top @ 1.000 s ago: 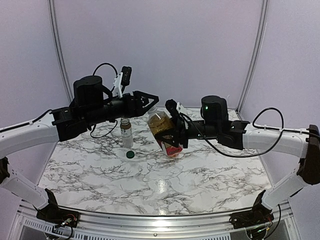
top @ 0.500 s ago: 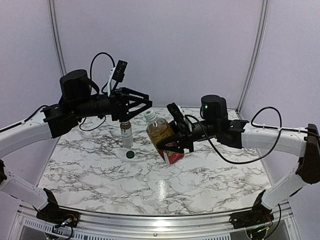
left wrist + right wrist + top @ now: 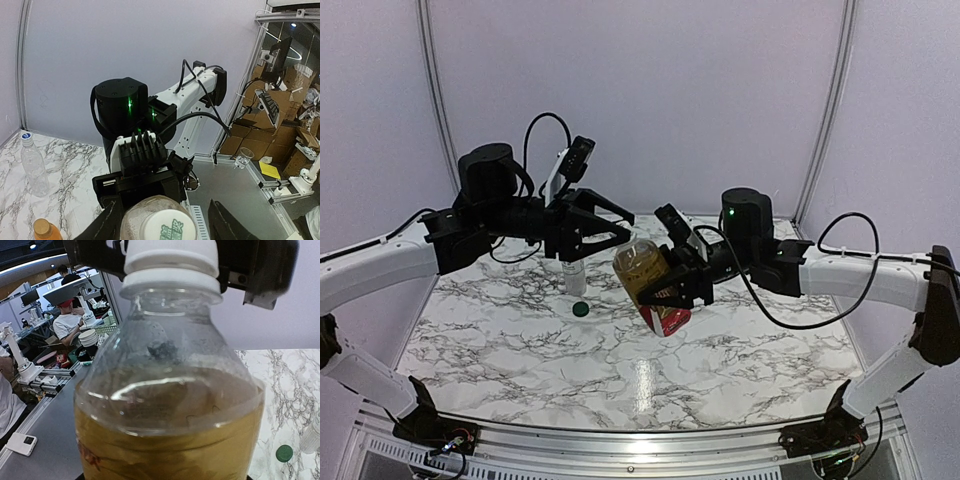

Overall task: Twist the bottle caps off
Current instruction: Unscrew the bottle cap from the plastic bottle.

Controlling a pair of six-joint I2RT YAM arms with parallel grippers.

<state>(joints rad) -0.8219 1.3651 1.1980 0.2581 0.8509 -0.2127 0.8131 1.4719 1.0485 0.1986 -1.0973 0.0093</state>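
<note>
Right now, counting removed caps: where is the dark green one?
In the top view the dark green cap lies on the table left of centre, just in front of the short bottle, left of the tea bottle.

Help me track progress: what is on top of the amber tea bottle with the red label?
A white round plastic screw cap sits on the amber tea plastic bottle, the left end effector open around it. The cap hides the mouth.
</note>
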